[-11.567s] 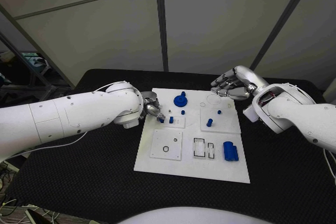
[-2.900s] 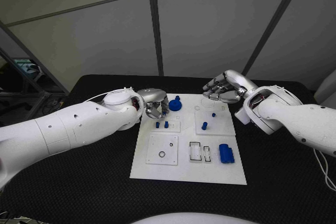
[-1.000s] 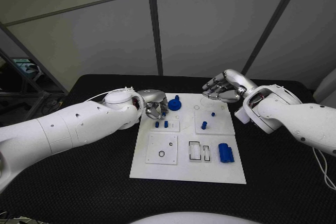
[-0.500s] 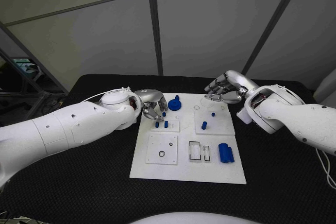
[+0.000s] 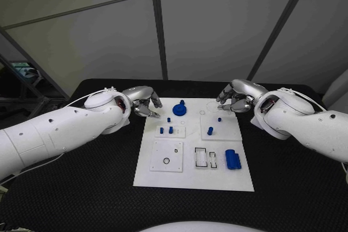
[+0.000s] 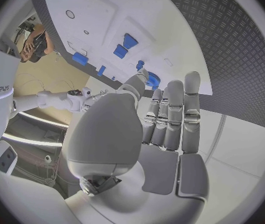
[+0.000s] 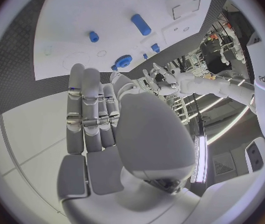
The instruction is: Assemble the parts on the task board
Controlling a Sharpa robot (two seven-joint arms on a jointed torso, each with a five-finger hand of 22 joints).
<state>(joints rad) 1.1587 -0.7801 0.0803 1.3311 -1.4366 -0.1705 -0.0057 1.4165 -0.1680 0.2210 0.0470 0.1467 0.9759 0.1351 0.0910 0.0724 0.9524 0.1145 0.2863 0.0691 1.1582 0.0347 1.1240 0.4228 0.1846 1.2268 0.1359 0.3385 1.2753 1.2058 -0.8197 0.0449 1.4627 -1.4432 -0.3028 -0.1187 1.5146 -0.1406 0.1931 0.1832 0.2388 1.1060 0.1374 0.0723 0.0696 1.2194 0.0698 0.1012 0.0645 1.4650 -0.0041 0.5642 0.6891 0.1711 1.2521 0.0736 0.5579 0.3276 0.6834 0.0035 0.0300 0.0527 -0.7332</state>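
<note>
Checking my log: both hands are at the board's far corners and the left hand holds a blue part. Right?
Not quite. The head view shows the left hand holding nothing, its fingers curled beside the task board. The right hand is at the other far corner.

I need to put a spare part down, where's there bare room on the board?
The near strip of the task board, below the blue cylinder and rectangular slots, is bare. The far end is crowded: blue gear, pegs, and both robot hands, left and right.
</note>
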